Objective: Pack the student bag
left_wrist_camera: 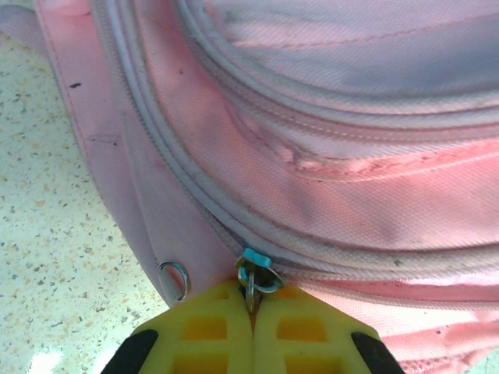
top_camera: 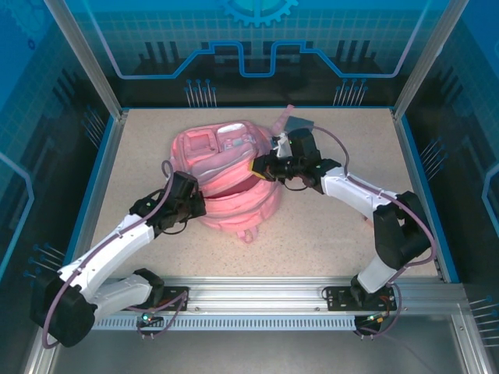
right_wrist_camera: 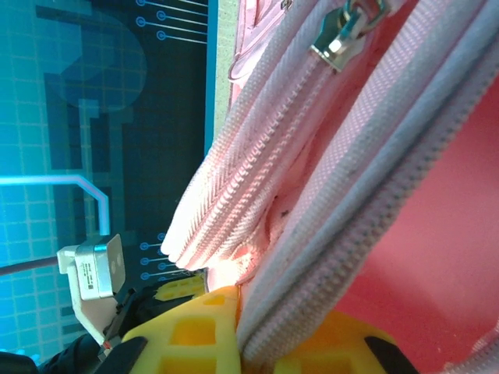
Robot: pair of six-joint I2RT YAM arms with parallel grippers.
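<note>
Student bag [top_camera: 226,175]: pink, lying flat on the speckled table [top_camera: 140,148], near the middle and slightly toward 12 o'clock. Front pockets and white patches toward 11 o'clock; red interior gaping along a zip line toward 3 o'clock.

At 8 o'clock of the bag: left gripper [top_camera: 201,205], set against the fabric edge. Left wrist view: yellow fingers [left_wrist_camera: 203,335] pressed together with no gap, pinching the metal zip pull [left_wrist_camera: 253,279] and its teal tab. Small metal ring [left_wrist_camera: 175,279] just beside, at 9 o'clock of the pull, on the bag's hem.

At 3 o'clock of the bag: right gripper [top_camera: 256,168], at the open mouth. Right wrist view: yellow fingers [right_wrist_camera: 195,331] clamped on either side of the zippered rim, no free gap, rim gripped. Silver zip slider [right_wrist_camera: 343,39] farther along the teeth, at 1 o'clock. Blue enclosure wall [right_wrist_camera: 78,117] behind, at 9 o'clock.
</note>
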